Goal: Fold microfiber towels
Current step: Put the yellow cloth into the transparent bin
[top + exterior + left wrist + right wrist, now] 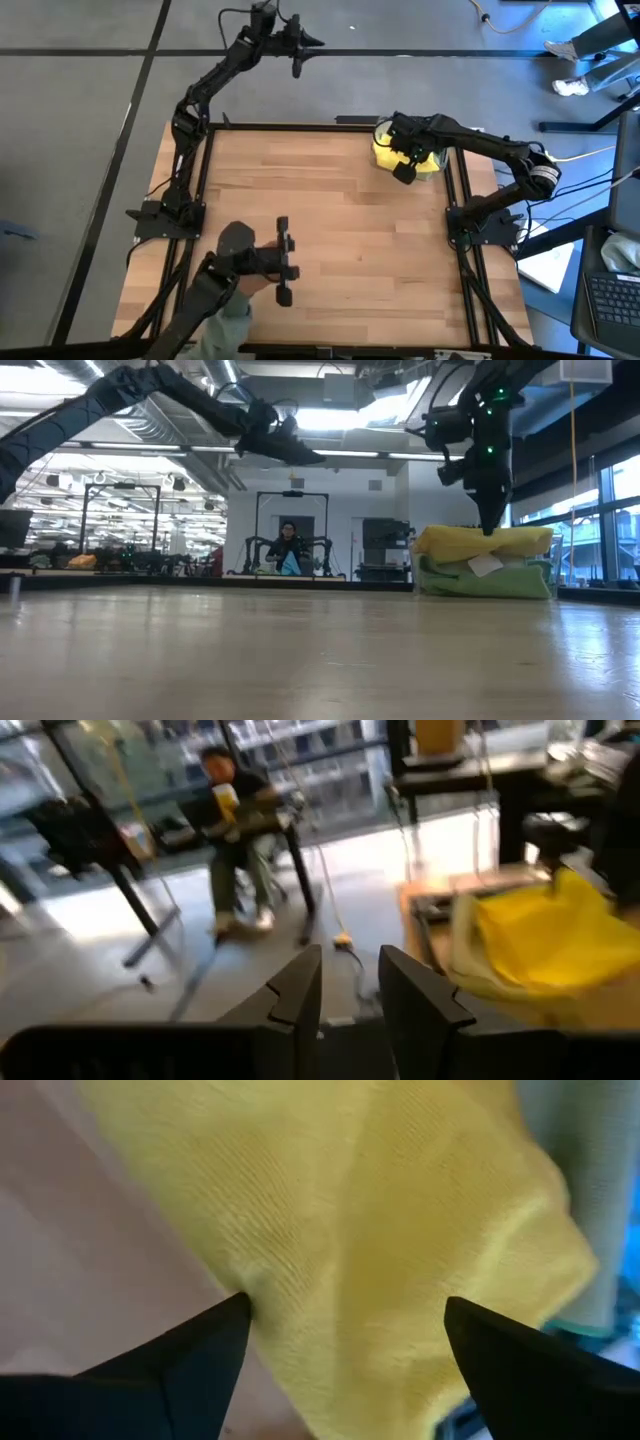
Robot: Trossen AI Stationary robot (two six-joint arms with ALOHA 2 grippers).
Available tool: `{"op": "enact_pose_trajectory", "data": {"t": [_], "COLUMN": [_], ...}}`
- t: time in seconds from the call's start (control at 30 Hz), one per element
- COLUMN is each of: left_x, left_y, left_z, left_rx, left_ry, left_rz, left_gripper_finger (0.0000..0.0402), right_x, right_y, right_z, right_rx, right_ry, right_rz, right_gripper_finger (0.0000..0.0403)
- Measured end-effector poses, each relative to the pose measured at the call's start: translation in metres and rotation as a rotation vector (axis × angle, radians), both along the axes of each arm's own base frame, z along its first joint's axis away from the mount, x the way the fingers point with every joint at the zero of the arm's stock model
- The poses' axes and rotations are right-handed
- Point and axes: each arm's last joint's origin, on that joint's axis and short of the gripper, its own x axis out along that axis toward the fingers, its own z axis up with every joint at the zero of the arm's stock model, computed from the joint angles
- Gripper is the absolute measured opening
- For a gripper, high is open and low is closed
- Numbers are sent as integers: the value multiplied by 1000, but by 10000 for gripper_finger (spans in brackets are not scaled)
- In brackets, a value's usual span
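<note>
Near edge of the table [340, 240]: a person's arm [225, 318] reached in, hand on a black handle device [283, 260]; no cloth there.

Right gripper [405, 165] was down on the towel pile at the far right corner; fingers [190, 1350] spread wide, tips pressing into the yellow towel [380, 1240] without pinching it (one tip dented the fabric, the other sat on the cloth's edge).

Pile: yellow towel on top, green towel [480, 582] under it with a white tag showing; both looked crumpled, not folded; stack sat just inside the table's right rail.

Left gripper [297, 55] was raised well beyond the far edge, over the floor; fingers [300, 995] stood slightly apart with nothing between them.

Background in the low view: a seated person [288, 550] behind another rig.
</note>
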Motion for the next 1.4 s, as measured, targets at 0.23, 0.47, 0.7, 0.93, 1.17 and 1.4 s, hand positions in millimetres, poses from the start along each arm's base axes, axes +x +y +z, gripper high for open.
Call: {"op": "enact_pose_trajectory", "data": {"t": [0.23,0.47,0.7,0.93,1.17,1.4], "left_x": [12,18,18,25,33,32], "left_y": [-15,-17,-17,-23,-29,-24], "left_z": [-16,-34,-36,-39,-51,-47], "left_rx": [-107,-213,-219,-216,-206,-175], "left_ry": [99,134,139,134,146,113], "left_rz": [-9,45,46,-18,-38,-11], "left_gripper_finger": [64,55,55,55,55,55], "right_x": [-3,-2,6,22,19,21], "right_y": [-1,1,22,51,54,52], "right_z": [-3,-3,30,15,-10,-23], "right_rx": [-69,-30,-103,-162,-289,-313], "right_ry": [76,67,22,-23,81,61], "right_rz": [12,75,131,237,151,185], "right_gripper_finger": [335,335,333,323,322,322]}}
